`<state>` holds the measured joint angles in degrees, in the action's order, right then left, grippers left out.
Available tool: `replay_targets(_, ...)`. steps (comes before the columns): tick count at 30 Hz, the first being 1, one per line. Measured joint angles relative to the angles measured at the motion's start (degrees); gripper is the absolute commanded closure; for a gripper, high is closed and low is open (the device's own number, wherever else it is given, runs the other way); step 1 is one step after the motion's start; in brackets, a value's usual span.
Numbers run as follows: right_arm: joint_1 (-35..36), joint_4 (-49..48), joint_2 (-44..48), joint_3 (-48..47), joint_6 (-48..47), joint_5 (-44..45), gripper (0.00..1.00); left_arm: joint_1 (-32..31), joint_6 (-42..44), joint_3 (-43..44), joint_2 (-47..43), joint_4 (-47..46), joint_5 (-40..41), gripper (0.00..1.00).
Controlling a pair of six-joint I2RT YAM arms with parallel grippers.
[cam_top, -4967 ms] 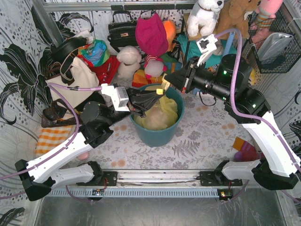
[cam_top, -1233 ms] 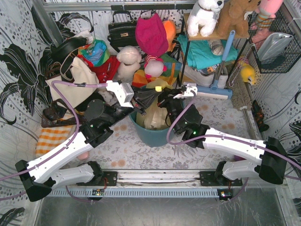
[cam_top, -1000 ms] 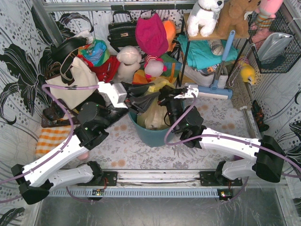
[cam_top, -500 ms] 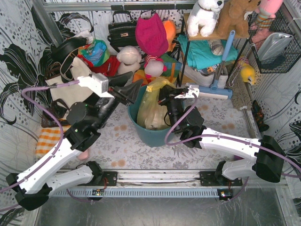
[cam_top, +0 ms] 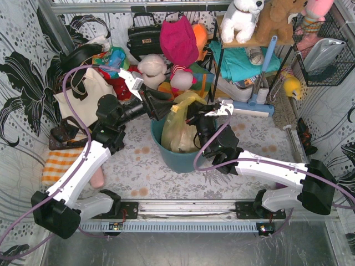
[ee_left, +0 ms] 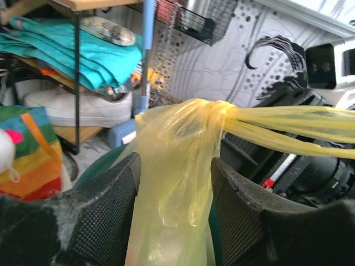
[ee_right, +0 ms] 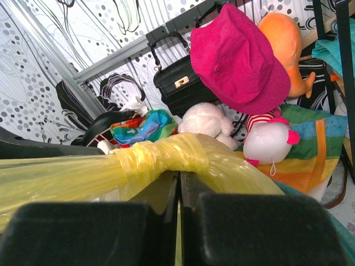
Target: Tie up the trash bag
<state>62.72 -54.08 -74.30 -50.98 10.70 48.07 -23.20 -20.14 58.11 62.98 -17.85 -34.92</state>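
The thin translucent yellow-green plastic trash bag (cam_top: 175,130) stands in the round teal plastic bin (cam_top: 177,160) on the patterned counter (cam_top: 260,136), and we see its top gathered into a knot-like neck (ee_left: 213,113). The left tool (ee_left: 173,162) is open, one finger on each side of the bag below the neck. The right tool (ee_right: 178,180) is closed on the bag just below the neck, and the long yellow strips (ee_left: 288,124) run past it.

Staged lab booth dressed as a cluttered home corner: patterned cloth walls (cam_top: 22,72) at 9 and 3 o'clock, aluminium rail (cam_top: 183,207) at 6, plush toys (cam_top: 242,16), black handbag (cam_top: 143,36) and towel shelf (cam_top: 252,42) toward 12.
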Motion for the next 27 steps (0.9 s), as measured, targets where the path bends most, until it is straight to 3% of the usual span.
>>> replay_targets(8, 0.0, 0.4, 0.0, 0.0, 1.1, 0.0, 1.00, 0.9, -0.6, 0.0, 5.1, -1.4, -7.7, 0.41)
replay_targets(13, 0.0, 0.9, 0.0, 0.0, 2.1, -0.1, 1.00, 1.1, -0.1, 0.0, 6.3, -1.3, -8.6, 0.81)
replay_targets(16, 0.0, 1.0, 0.0, 0.0, 2.4, -0.3, 1.00, 1.1, 0.8, 0.0, 6.1, -1.3, -9.4, 0.94)
replay_targets(27, 0.0, -0.9, -2.6, 0.0, 3.2, -0.4, 1.00, 1.1, 2.5, 0.0, 0.0, 3.7, -11.8, 0.98)
